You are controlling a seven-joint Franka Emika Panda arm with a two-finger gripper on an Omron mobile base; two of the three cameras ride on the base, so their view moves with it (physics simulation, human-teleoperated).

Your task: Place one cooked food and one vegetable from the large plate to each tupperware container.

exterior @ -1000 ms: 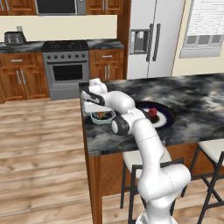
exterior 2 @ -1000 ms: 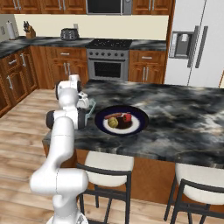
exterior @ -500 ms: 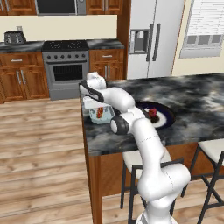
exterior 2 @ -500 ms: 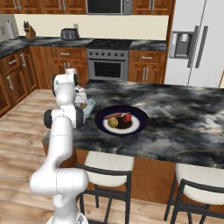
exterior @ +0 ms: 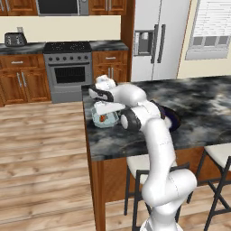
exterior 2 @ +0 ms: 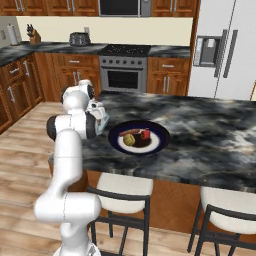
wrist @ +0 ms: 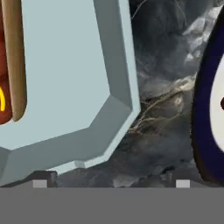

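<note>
White arm bent forward at the elbow, wrist turned downward, gripper [exterior: 104,109] low, pointing down, jaws spread wide, holding nothing

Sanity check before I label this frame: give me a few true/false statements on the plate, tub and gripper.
1. A hot dog lies in the tupperware container. True.
2. The large plate is bare. False: a sausage, a yellowish item and a red item lie on it.
3. The gripper stands open above the tub corner. True.
4. The gripper holds a vegetable. False: nothing sits between the fingertips.
5. The plate sits on the stove. False: it sits on the dark marble counter, beside the tub.
</note>
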